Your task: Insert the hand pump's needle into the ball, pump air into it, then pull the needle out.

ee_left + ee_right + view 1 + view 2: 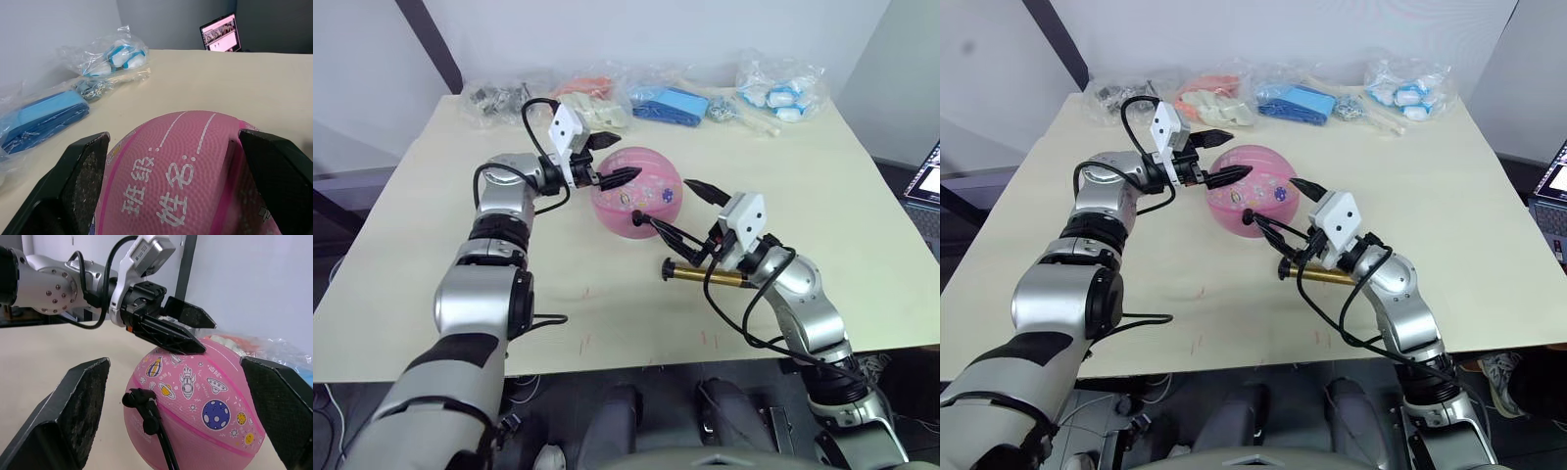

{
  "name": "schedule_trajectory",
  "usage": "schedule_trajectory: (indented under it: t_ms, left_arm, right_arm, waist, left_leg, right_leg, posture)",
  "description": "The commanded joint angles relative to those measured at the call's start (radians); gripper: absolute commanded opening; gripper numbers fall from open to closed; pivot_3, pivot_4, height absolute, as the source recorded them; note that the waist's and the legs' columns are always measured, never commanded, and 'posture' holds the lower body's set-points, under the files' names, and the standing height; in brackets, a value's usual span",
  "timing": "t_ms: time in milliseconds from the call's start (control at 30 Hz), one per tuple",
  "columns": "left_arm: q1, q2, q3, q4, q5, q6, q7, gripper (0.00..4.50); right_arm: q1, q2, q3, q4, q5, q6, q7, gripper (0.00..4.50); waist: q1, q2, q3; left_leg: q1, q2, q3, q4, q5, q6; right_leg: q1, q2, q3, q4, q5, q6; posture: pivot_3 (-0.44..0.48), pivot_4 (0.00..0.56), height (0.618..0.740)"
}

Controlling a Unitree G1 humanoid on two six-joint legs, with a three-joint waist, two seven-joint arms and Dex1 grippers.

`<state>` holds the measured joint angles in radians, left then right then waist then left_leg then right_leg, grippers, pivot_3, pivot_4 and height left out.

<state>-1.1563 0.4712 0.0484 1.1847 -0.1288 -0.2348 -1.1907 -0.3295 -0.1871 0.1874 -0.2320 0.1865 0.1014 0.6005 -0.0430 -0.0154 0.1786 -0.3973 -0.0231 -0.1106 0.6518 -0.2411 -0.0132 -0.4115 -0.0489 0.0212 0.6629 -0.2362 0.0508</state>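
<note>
Pink ball (637, 192) sits mid-desk in the left eye view, the left hand (608, 160) spread wide over its top with one finger resting on the rubber, gripping nothing. The right hand (690, 208), equally open and empty, hovers just beside it above the bronze hand pump (710, 277), which lies flat on the cream desk (822, 196).

Right eye view: bagged odds and ends (1405, 88) line the far edge; a laptop (1552, 191) glows off to the right.

Left wrist view: the rubber looks grippy and slightly yielding — likely light, prone to roll unless steadied from above.

Right wrist view: the thin black hose (155, 423) bends limply onto the ball, its fitting against the rubber; the needle itself is too small to make out — best handled by that fitting, since the pin would bend easily.
</note>
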Motion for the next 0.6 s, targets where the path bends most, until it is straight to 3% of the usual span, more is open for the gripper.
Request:
schedule_trajectory:
  t_ms: [33,333,600]
  left_arm:
    - [-0.020,-0.001,-0.002,0.025,0.030,-0.001,0.036,4.50]
    - [0.001,-0.020,-0.021,0.041,0.054,0.083,0.006,4.50]
    - [0.033,-0.036,-0.035,0.038,0.070,0.114,0.012,4.50]
  right_arm:
    - [-0.006,0.002,-0.018,-0.064,0.037,-0.006,-0.004,4.47]
    - [-0.030,-0.038,0.024,-0.044,0.010,0.028,0.027,4.47]
    - [-0.102,-0.056,0.113,0.024,-0.135,0.112,-0.021,4.47]
  waist:
    - [0.000,0.000,0.000]
    - [0.001,-0.001,-0.001]
    - [0.004,-0.003,-0.003]
  left_leg:
    - [0.000,0.000,0.000,0.000,0.000,0.000]
    - [0.001,0.000,0.000,0.000,0.000,0.000]
    - [0.002,0.000,-0.001,0.000,0.000,0.000]
  right_leg:
    - [0.000,0.000,0.000,0.000,0.000,0.000]
    - [0.001,0.000,0.000,0.000,0.000,0.000]
    - [0.002,0.000,0.000,0.001,0.000,0.000]
  posture:
    - [0.000,0.150,0.740]
    - [0.000,0.150,0.740]
    - [0.000,0.150,0.740]
